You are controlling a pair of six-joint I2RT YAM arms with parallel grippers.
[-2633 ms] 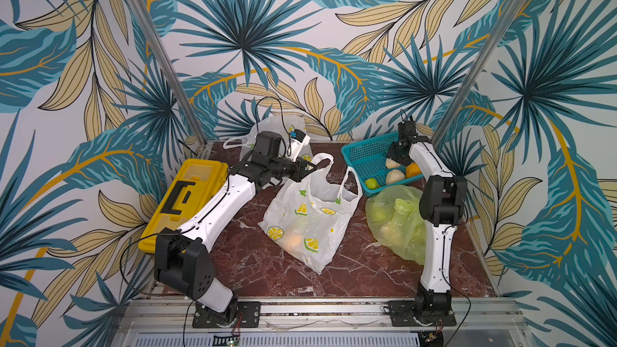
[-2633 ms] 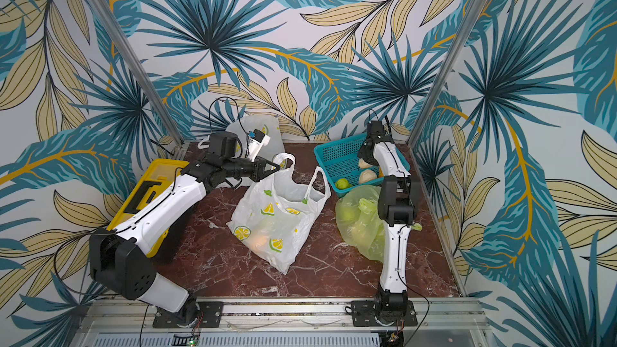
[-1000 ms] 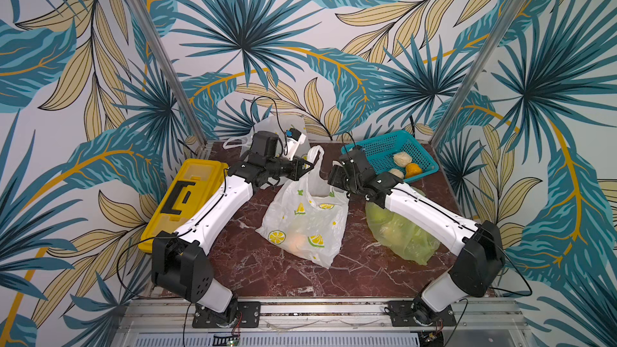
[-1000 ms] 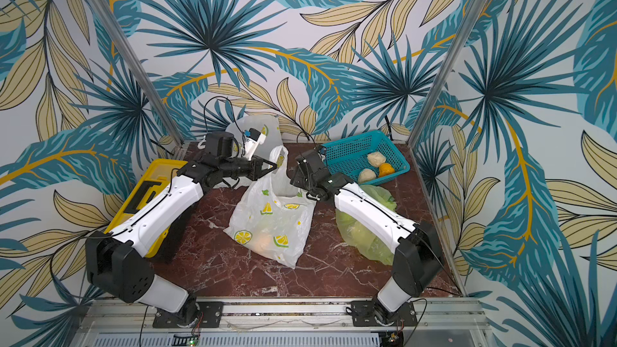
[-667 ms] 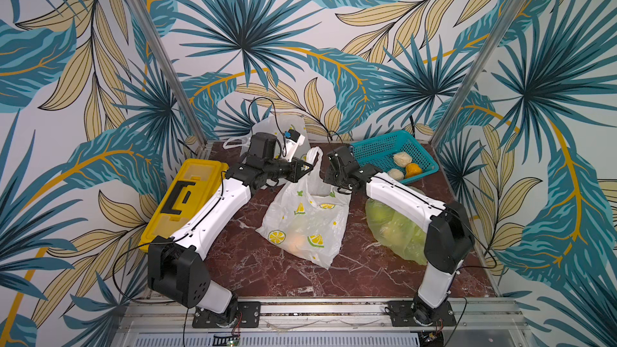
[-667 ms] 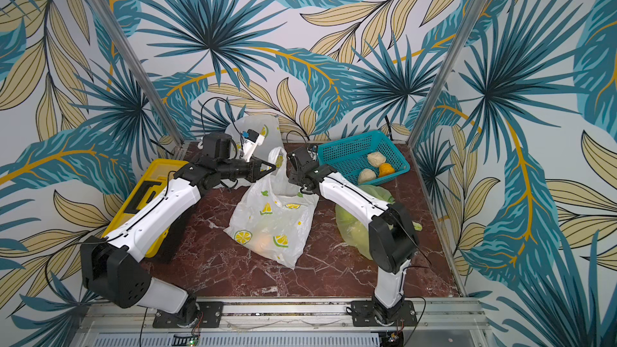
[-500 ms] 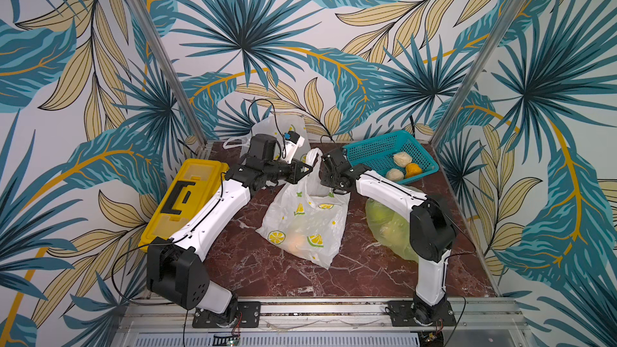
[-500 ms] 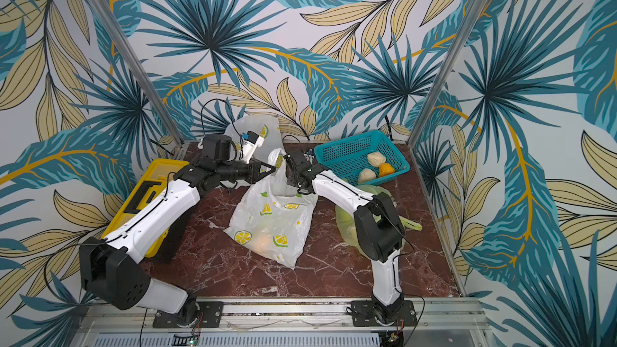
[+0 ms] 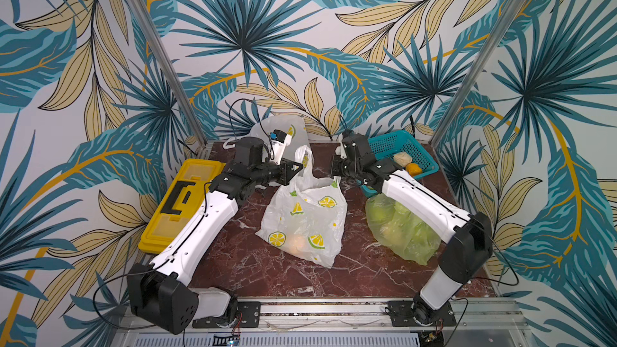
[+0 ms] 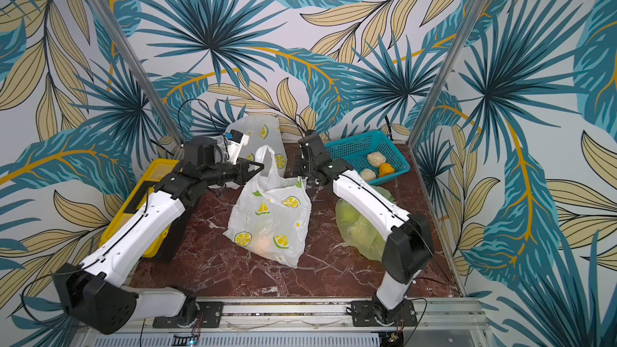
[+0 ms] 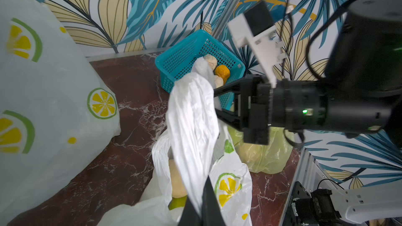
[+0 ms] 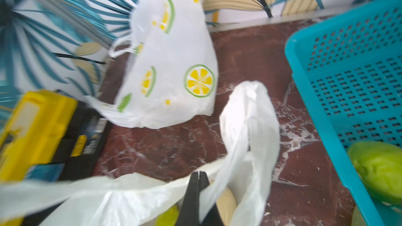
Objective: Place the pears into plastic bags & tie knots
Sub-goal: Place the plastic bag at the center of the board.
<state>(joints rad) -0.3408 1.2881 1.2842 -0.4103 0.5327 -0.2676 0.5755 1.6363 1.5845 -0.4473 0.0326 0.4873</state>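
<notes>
A white lemon-print plastic bag (image 9: 305,215) stands mid-table, with a cream pear (image 11: 177,181) and a green pear (image 11: 177,202) inside. My left gripper (image 9: 293,170) is shut on its raised left handle (image 11: 191,116). My right gripper (image 9: 335,176) is shut on the bag's right handle (image 12: 250,127), jaws pinched on the plastic. A light green bag (image 9: 400,228) holding pears lies under my right arm. Cream (image 10: 375,158) and orange (image 10: 386,170) pears stay in the teal basket (image 9: 394,143). Knots are out of view.
Another white lemon-print bag (image 9: 287,131) leans on the back wall. A yellow toolbox (image 9: 183,201) lies along the left edge. The basket fills the back right corner. Walls close in on three sides.
My right arm swung from the basket over to the white bag, and its gripper shut on the right handle. My left gripper kept its hold on the left handle.
</notes>
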